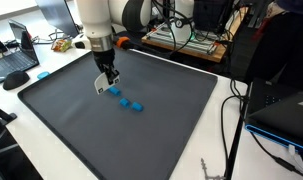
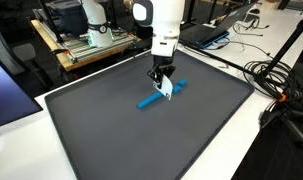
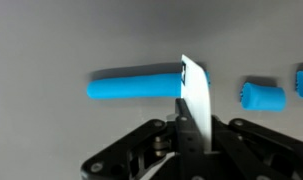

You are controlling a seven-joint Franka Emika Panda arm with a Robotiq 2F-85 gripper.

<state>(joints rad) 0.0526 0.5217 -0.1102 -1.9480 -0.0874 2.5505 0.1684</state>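
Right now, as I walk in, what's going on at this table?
The robot arm's gripper is shut on a white card, held down at a dark mat. The card is at a row of blue pieces: over a long blue piece near one end, with two short blue pieces beyond that end. Whether it touches them is unclear.
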